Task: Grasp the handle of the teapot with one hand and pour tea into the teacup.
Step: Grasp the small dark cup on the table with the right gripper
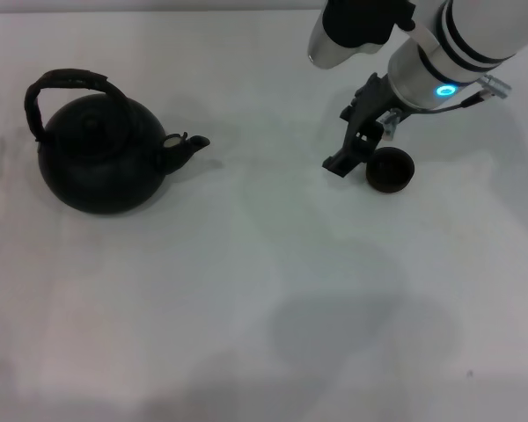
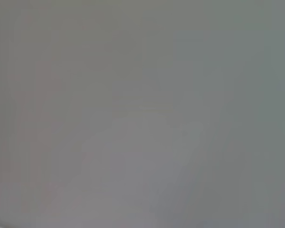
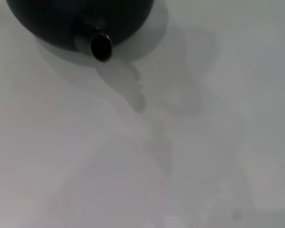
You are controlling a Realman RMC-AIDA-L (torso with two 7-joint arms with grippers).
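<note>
Head view: the teapot (image 1: pixel 101 163) sits on the white worktop (image 1: pixel 246 299) at the robot's left, its spout (image 1: pixel 187 145) turned toward the right side and its handle (image 1: pixel 66 88) arched upright over the lid. The teacup (image 1: pixel 390 170) stands upright well apart from it, on the right side of the worktop.

The right claw (image 1: pixel 352 151) hangs low just beside the teacup, on the cup's teapot side. One dark finger (image 1: pixel 348 154) reaches down to about the cup's level; whether it touches the rim cannot be told, and the second finger is not separately visible, so the opening of this claw cannot be told. It appears to hold nothing. The left claw is out of sight; its wrist camera shows only a blank grey surface.

Right wrist view: the spout mouth (image 3: pixel 101 46) faces the camera across open worktop.

Judged step: the handle is not yet grasped and nothing is poured. To do it well, the working claw should close across the crown of the hoop, near its centre, so the pot hangs level. Teapot and cup must then be brought together before tilting slowly.
</note>
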